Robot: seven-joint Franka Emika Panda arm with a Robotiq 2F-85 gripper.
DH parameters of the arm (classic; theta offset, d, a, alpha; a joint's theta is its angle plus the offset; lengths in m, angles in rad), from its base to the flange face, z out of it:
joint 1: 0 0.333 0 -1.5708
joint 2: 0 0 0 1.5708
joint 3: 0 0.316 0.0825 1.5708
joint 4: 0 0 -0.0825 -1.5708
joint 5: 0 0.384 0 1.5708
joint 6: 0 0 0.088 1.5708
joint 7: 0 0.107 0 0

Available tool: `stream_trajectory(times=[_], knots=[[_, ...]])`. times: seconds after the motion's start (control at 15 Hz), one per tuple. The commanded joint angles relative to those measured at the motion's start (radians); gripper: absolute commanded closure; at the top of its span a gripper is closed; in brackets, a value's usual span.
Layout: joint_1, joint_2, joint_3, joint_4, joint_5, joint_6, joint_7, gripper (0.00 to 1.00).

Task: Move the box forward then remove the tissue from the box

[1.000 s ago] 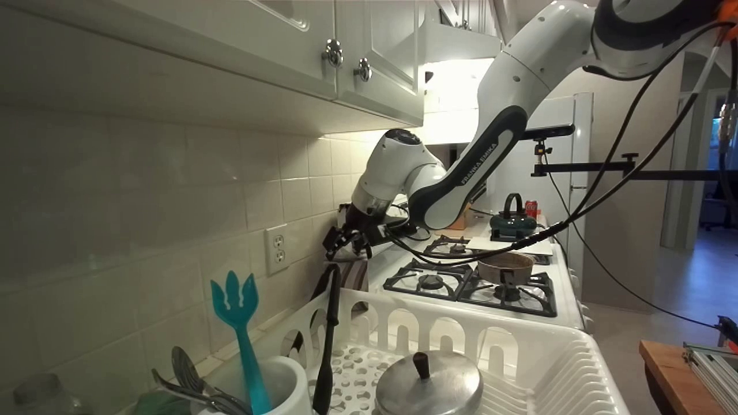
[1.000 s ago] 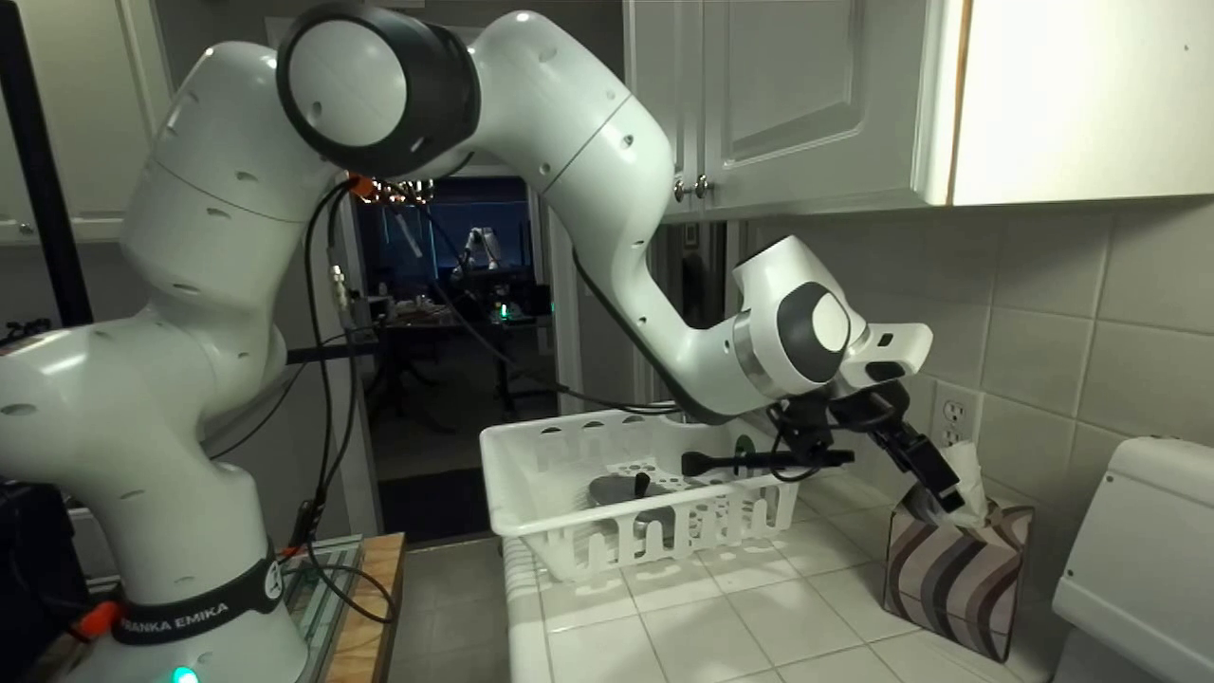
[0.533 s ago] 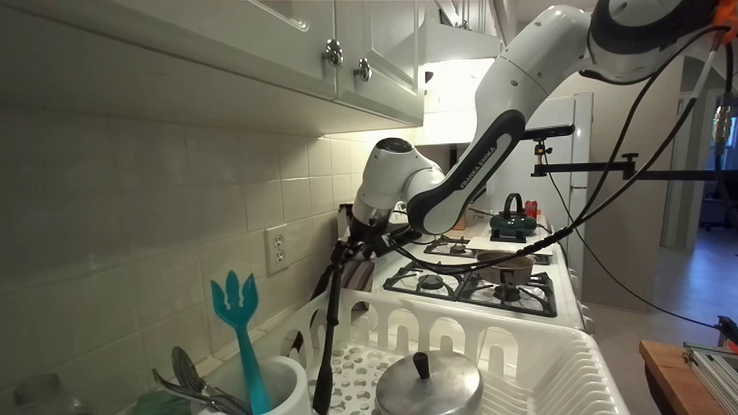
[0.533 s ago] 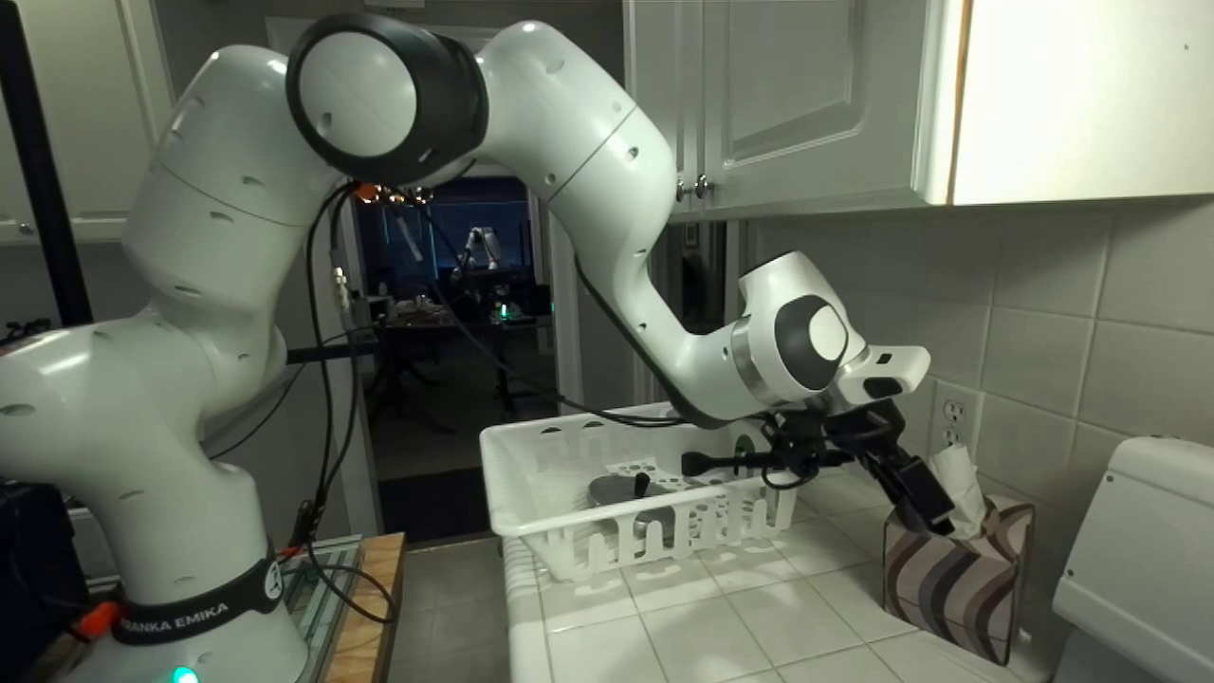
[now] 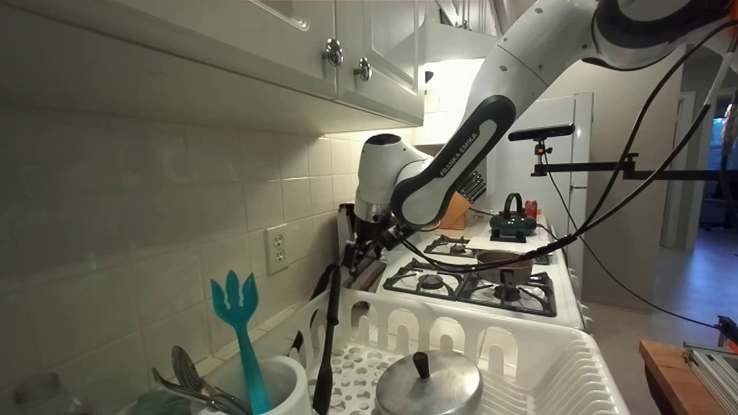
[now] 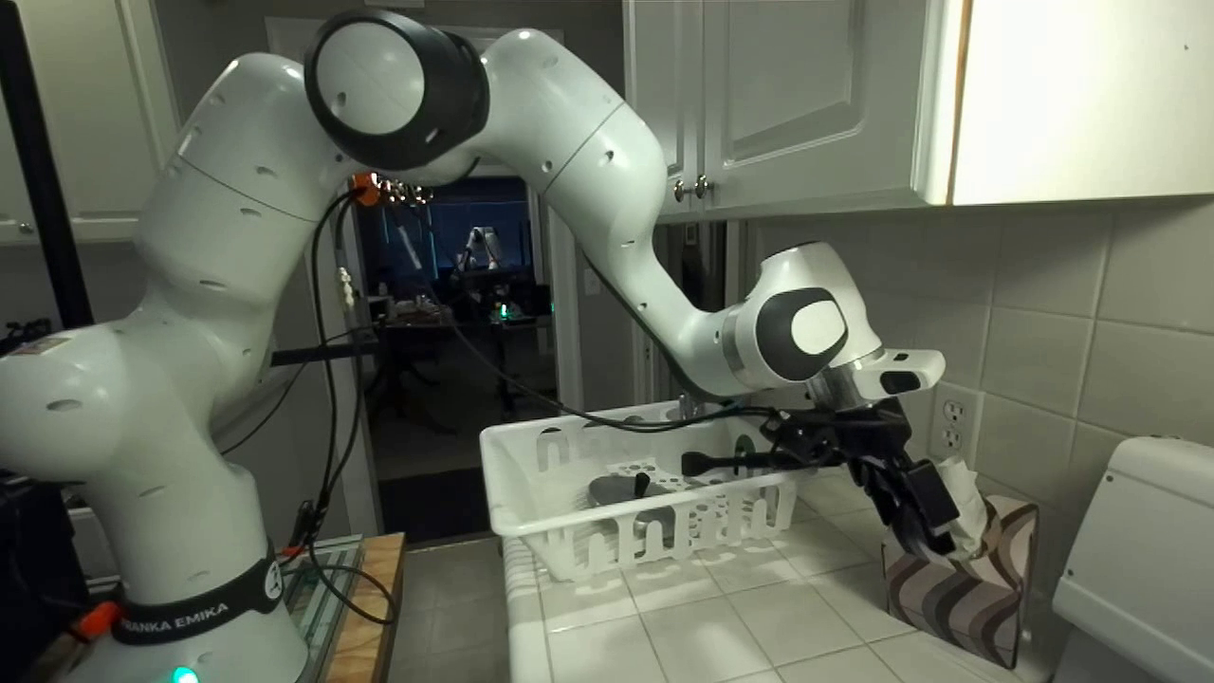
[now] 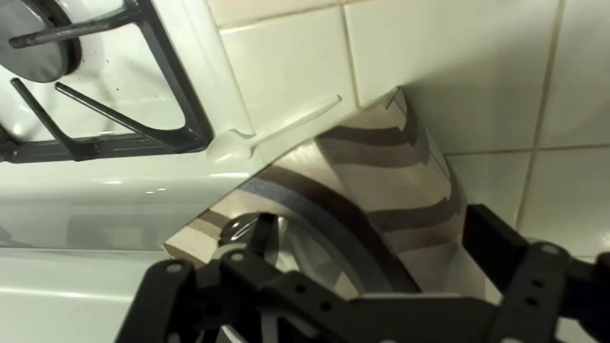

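The box (image 6: 953, 602) is a tissue box with curved brown, grey and beige stripes, standing on the counter by the tiled wall. It shows partly in an exterior view (image 5: 366, 276) and large in the wrist view (image 7: 329, 190). A white tissue (image 6: 965, 503) sticks up from its top. My gripper (image 6: 934, 522) is at the box's top edge, beside the tissue. In the wrist view the jaws (image 7: 376, 238) are wide apart. One finger is over the box's opening and the other is outside its wall. Whether the fingers touch the box I cannot tell.
A white dish rack (image 6: 645, 507) stands on the counter, with a black-handled utensil (image 6: 730, 463) sticking out near my wrist. A white spoon (image 7: 286, 126) and a stove grate (image 7: 176, 81) lie beside the box. A pot (image 5: 505, 268) is on the stove. Cabinets (image 6: 806, 114) hang above.
My gripper has come down and toward the box, from above it to its top edge. The box has shifted and turned slightly in the last half second.
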Motion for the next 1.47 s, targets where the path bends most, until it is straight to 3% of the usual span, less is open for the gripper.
stream_trajectory(times=[0.0, 0.2, 0.4, 0.6, 0.87, 1.13, 1.4], knots=[[0.074, -0.019, -0.077, -0.017, 0.117, -0.033, -0.113, 0.00], [0.100, -0.017, -0.103, -0.029, 0.164, 0.044, -0.144, 0.00], [0.127, -0.018, -0.133, -0.049, 0.138, 0.102, -0.206, 0.00], [0.124, -0.027, -0.136, -0.087, 0.114, 0.124, -0.361, 0.00], [0.072, -0.051, -0.092, -0.123, 0.140, 0.118, -0.591, 0.00], [0.031, -0.111, -0.020, -0.152, 0.241, 0.035, -0.679, 0.00], [0.061, -0.159, -0.010, -0.133, 0.326, -0.185, -0.615, 0.00]])
